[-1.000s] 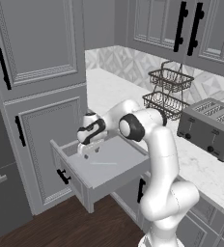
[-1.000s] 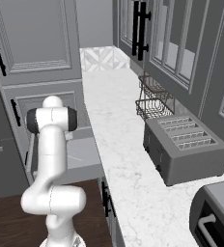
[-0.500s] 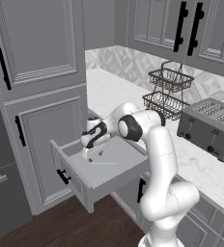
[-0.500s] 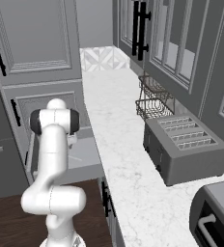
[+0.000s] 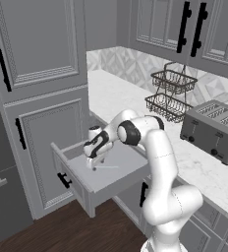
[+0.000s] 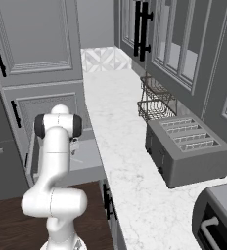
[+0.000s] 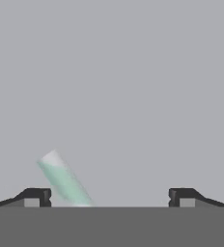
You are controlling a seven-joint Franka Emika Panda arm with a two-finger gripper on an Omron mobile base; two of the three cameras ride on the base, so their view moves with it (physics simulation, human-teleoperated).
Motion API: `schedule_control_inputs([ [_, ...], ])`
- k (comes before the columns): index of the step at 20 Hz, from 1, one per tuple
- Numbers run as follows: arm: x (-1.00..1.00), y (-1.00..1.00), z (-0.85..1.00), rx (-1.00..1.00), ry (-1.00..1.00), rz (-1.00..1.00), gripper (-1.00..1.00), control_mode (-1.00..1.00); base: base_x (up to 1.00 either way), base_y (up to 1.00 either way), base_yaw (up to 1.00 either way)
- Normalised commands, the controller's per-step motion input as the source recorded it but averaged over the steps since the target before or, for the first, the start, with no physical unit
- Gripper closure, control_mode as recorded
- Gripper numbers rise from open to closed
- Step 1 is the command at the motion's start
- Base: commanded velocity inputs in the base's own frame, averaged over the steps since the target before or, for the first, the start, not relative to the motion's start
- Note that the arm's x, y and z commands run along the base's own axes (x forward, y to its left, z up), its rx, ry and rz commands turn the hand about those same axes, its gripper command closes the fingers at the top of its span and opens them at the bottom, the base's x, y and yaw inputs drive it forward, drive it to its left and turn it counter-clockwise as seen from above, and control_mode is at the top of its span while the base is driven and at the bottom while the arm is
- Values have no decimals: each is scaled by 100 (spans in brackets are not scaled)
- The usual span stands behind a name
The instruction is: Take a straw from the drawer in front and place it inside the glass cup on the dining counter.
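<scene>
Fingers (image 7: 109, 197) dropped into the one drawer (image 5: 117, 173) (one straw (image 7: 65, 181)).

One open drawer (image 5: 108, 179) is counted, with one straw (image 5: 106, 167) seen lying on its grey floor; the same single pale green straw (image 7: 65, 181) is seen in the hand view. One four-slot toaster (image 5: 214, 130) and one two-tier wire basket (image 5: 170, 93) are counted on the white worktop (image 6: 120, 146). One gripper (image 5: 93, 160) is seen, and two dark fingertips (image 7: 36, 197) are counted on it.
</scene>
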Motion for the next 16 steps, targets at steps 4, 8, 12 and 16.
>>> schedule_control_inputs([
  [4, 28, -4, -39, 0, 0, 14, -100, -100, 0, 0, 0],
  [8, 27, -1, -52, 0, 0, 14, -100, -100, 0, 0, 0],
  [12, 1, 0, -63, 0, 0, 12, -100, -100, 0, 0, 0],
  [16, 0, 0, -50, 0, 0, 11, 100, -100, 0, 0, 0],
])
